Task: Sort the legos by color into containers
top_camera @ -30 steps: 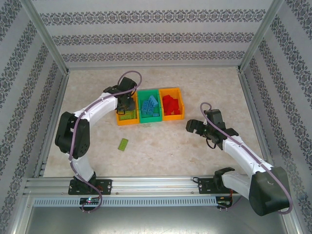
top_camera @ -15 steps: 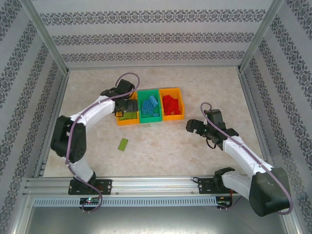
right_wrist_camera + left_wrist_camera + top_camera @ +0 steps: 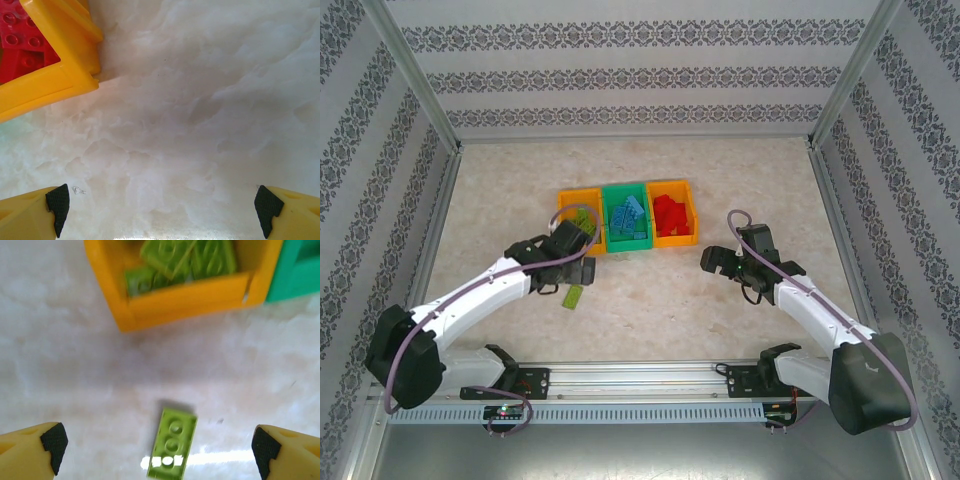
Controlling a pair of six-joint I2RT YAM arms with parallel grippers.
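Left wrist view: a lime green studded plastic brick (image 3: 172, 444) lies flat on the pale table (image 3: 60, 365), just near of the left orange plastic bin (image 3: 180, 302), below our wide-spread left gripper (image 3: 159, 446). We judge it light, stiff, slick: pinch its long sides. Our right gripper (image 3: 162, 207) gapes empty.

Three open-topped bins stand joined in a row on the tabletop (image 3: 650, 310). The green bin (image 3: 626, 245) in the middle holds light blue legos (image 3: 628, 214). The orange bin on its left (image 3: 564, 200) holds lime green legos (image 3: 185, 257); the orange bin on its right (image 3: 676, 240) holds red legos (image 3: 668, 213). One loose lime green lego (image 3: 573, 296) lies flat, studs down, nearer than the green bin and to its left, apart from the row.
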